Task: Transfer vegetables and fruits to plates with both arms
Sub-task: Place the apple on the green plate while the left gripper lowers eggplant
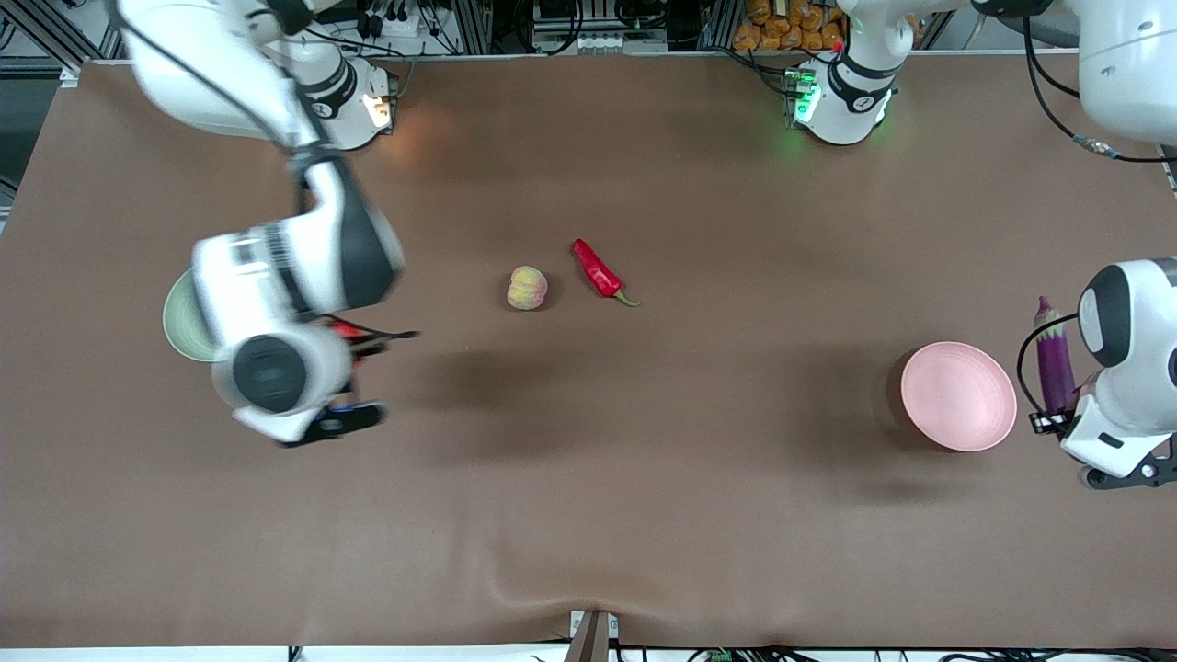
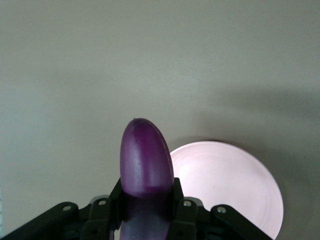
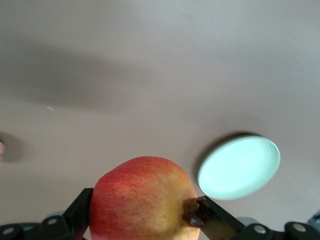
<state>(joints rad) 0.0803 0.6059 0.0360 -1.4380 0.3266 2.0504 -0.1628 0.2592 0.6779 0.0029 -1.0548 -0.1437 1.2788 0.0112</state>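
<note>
My left gripper (image 2: 147,202) is shut on the purple eggplant (image 2: 146,160), which pokes out between the fingers. It hangs over the table just beside the pale pink plate (image 1: 958,395), where the eggplant (image 1: 1055,354) also shows. My right gripper (image 3: 147,212) is shut on the red-orange pomegranate (image 3: 142,200), its dark crown against one finger, over the table beside the mint green plate (image 3: 239,167). The right arm partly covers that plate (image 1: 179,317). The peach (image 1: 527,288) and the red chili pepper (image 1: 599,272) lie side by side mid-table.
The brown cloth covers the whole table (image 1: 588,515). The robot bases (image 1: 841,101) stand along the edge farthest from the front camera. A small bracket (image 1: 593,634) sits at the table edge nearest the front camera.
</note>
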